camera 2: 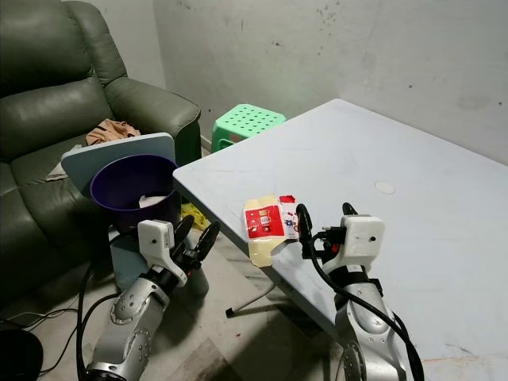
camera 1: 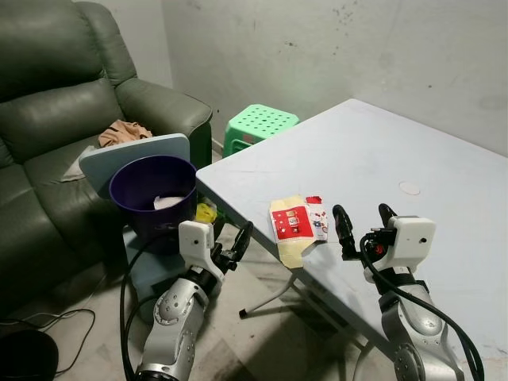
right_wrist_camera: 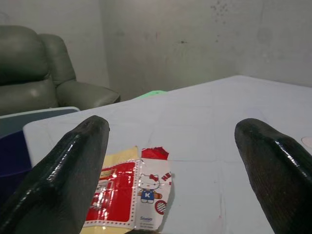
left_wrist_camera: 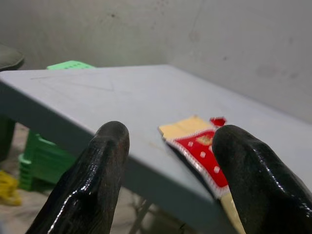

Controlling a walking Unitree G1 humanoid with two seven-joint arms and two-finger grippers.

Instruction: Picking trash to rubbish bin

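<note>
Pale grey table carries a flattened red-and-yellow wrapper just ahead of the right gripper, fingers spread wide, empty, seemingly lined up to grab it.

A pale grey table fills the right of the frame. A flattened red-and-yellow carton lies at its near-left edge, partly overhanging.
</note>
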